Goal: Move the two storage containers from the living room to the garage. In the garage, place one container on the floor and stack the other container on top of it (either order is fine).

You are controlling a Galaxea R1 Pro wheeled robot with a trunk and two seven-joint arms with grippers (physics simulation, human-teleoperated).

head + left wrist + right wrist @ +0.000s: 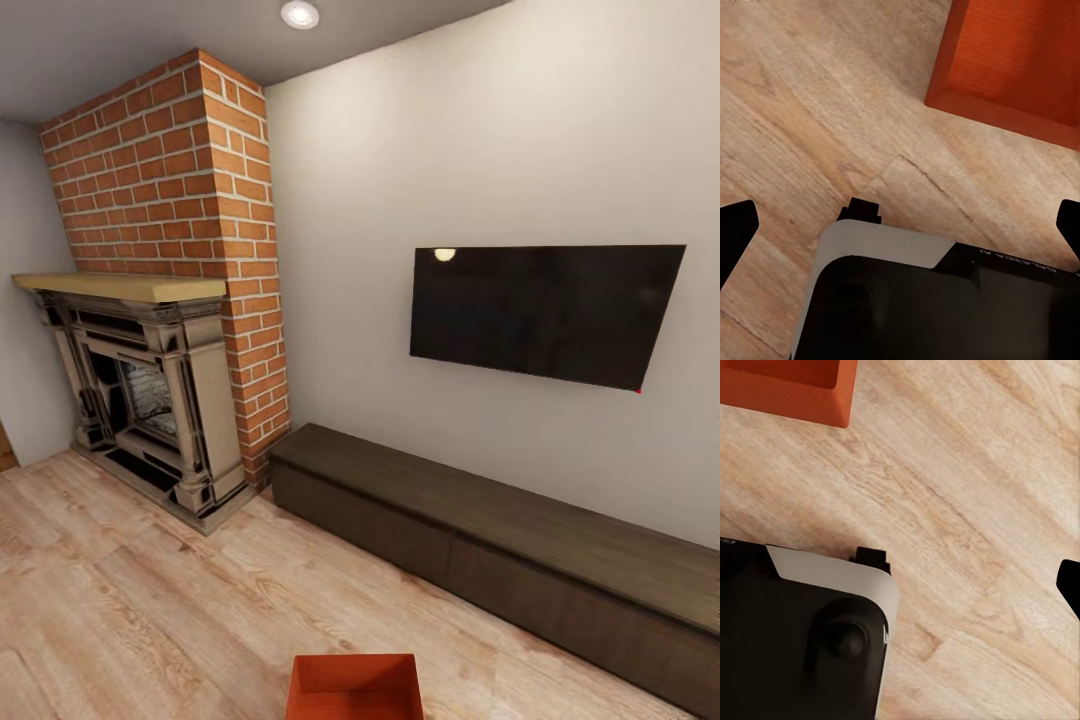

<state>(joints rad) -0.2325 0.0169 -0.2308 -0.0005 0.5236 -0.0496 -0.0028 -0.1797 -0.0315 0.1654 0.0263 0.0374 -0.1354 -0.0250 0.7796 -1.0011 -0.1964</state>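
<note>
Left wrist view: the left gripper (900,232) hangs with its two black fingertips (735,236) spread wide, one at each side edge of the picture, and nothing between them. Beneath it lies the robot's base (907,307), black with a pale grey rounded corner, standing on the light wood plank floor (810,112). Past the base, on those planks, sits an orange-red storage container (1012,60), open-topped, its inner floor bare as far as it shows; the gripper is clear of it.

In the right wrist view, the right gripper (900,589) shows one black fingertip (1071,589) at the picture's edge. The other cannot be made out against the dark base (795,637), so whether this pincer is spread or pressed together cannot be told. A corner of the storage container (784,386) lies on the planks (967,495) beyond the base, apart from the gripper.

From the head view, the storage container (355,688) rests on the wood floor (150,600) at the bottom edge, directly ahead of the robot. Farther off, a long low dark-wood cabinet (500,540) runs along the pale wall (400,150), with a black TV (545,312) mounted above it. To the left stands a red-brick column (190,170) over a fireplace (145,400) with a wooden mantel (120,286). A round ceiling light (299,14) glows overhead.
</note>
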